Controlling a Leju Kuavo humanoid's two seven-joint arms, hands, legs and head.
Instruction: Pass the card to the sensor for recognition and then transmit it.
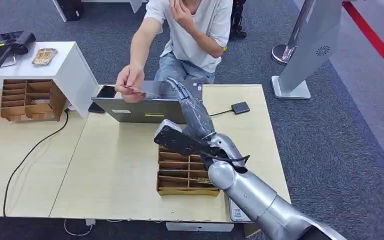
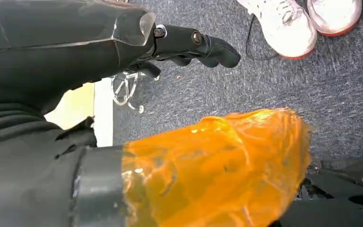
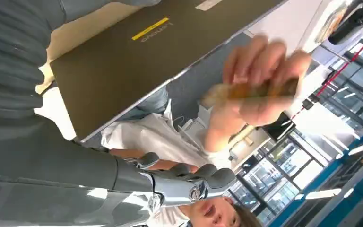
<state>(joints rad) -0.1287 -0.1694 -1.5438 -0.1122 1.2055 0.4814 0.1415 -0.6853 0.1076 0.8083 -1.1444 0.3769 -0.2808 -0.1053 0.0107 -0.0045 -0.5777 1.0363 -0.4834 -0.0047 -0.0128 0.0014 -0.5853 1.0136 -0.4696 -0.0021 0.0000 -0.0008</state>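
Reaching my right hand (image 1: 182, 95) over the laptop (image 1: 145, 107), fingers (image 3: 189, 172) spread and holding nothing. A person's hand (image 1: 130, 82) pinches the card (image 1: 132, 90): thin, stiff, slick, I'd judge; take its free edge. Left hand (image 2: 189, 45) hangs loose.

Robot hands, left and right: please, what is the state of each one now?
Left robot hand: open, holds nothing.
Right robot hand: open, empty; the card is in the person's hand.
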